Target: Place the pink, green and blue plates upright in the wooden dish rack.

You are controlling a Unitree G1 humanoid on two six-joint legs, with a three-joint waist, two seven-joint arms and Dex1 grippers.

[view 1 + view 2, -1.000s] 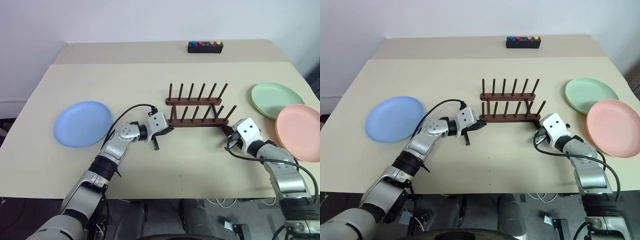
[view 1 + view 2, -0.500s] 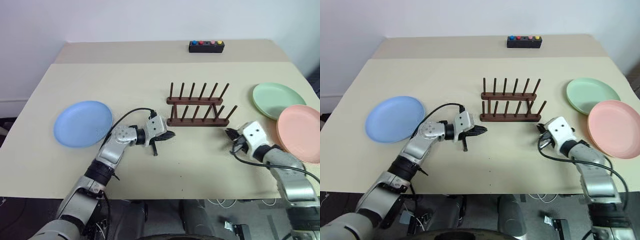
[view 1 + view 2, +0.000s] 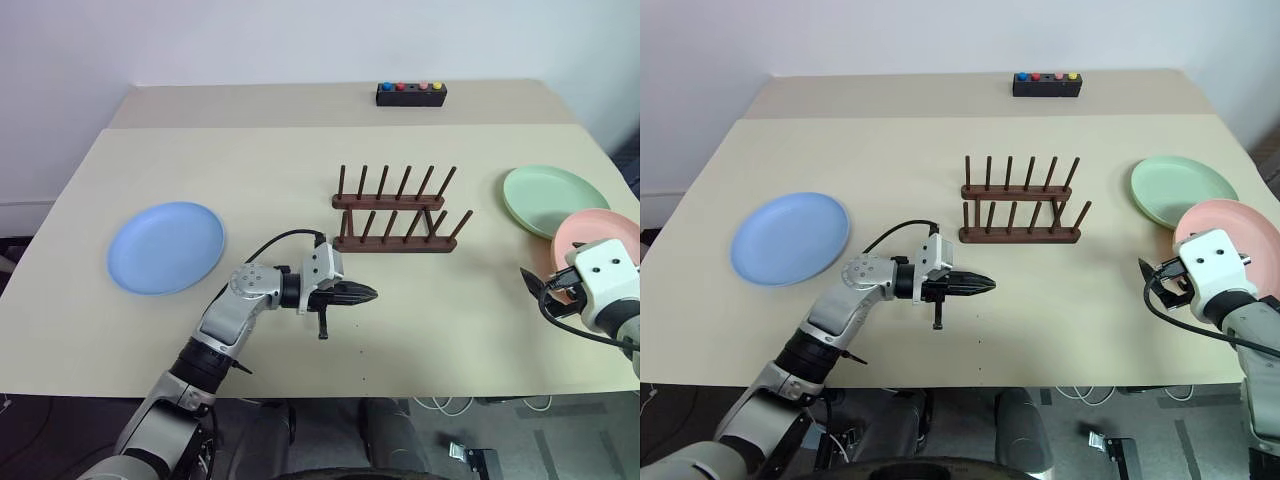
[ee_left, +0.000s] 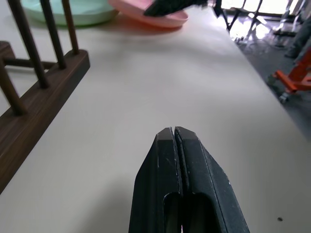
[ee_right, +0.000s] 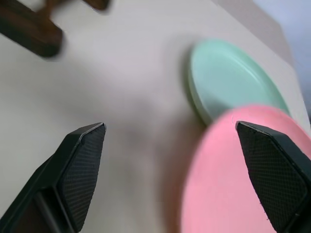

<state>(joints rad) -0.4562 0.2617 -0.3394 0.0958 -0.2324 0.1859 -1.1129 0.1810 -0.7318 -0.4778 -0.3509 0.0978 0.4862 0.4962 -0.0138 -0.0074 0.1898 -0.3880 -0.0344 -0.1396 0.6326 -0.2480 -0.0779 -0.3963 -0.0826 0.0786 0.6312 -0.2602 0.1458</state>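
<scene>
The pink plate (image 3: pixel 600 240) was half hidden behind the right gripper (image 3: pixel 545 285) and clipped by the frame edge, and the dish rack (image 5: pixel 29 29) was just a blur in the right wrist view.

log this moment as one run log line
left end effector shut, empty | right end effector open at pink plate | wooden dish rack empty | blue plate, green plate flat

A wooden dish rack (image 3: pixel 397 214) stands empty near the middle of the beige table (image 3: pixel 300 160), its pegs upright. The blue plate (image 3: pixel 166 246) lies flat well to its left. The green plate (image 3: pixel 554 200) lies flat at the right, the pink plate (image 3: pixel 603 240) overlapping its near edge. The left gripper (image 3: pixel 362 294) hovers in front of the rack, fingers together, pointing right. The right gripper (image 3: pixel 536 284), seemingly spread, sits beside the pink plate. A black button box (image 3: pixel 410 93) rests at the far edge.
</scene>
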